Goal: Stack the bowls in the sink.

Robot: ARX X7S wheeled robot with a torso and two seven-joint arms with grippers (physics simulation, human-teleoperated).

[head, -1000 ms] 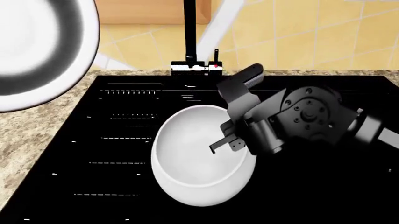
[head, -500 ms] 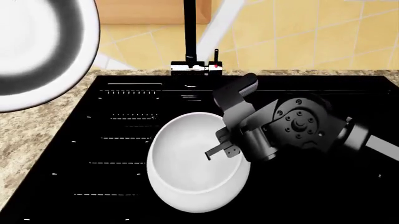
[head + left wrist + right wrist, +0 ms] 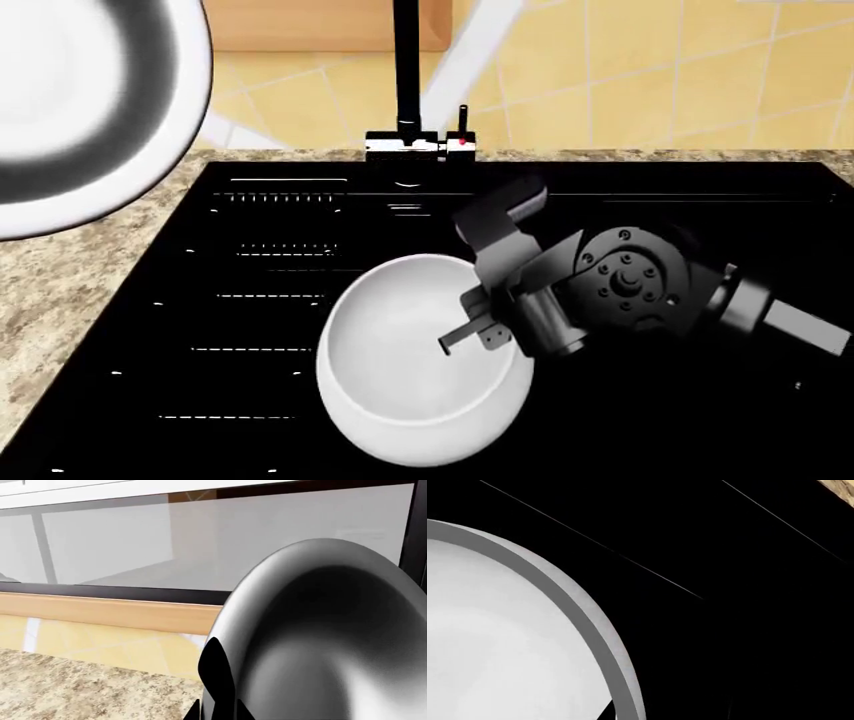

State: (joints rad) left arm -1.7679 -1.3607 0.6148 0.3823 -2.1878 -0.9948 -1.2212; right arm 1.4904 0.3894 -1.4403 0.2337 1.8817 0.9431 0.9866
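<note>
The smaller bowl [image 3: 80, 100], silvery-grey inside, hangs high and close to the head camera at the upper left, hiding my left gripper there. In the left wrist view a black finger [image 3: 217, 680] of my left gripper [image 3: 223, 705] clamps the rim of this bowl [image 3: 320, 640]. The larger white bowl [image 3: 400, 360] sits in the black sink [image 3: 667, 430], by its ribbed drainboard [image 3: 254, 300]. My right gripper [image 3: 487, 325] is shut on the white bowl's right rim, one finger inside. The right wrist view shows that rim [image 3: 594, 630] running between the jaws of the right gripper [image 3: 620, 712].
The dark faucet [image 3: 404, 90] stands at the sink's back edge, just beyond my right arm. Speckled beige granite [image 3: 67, 300] borders the sink on the left and shows in the left wrist view [image 3: 80, 690]. Yellow tiles and a window sill lie behind.
My right gripper has slid the white bowl a little to the left and toward the sink's front. The raised smaller bowl has not moved.
</note>
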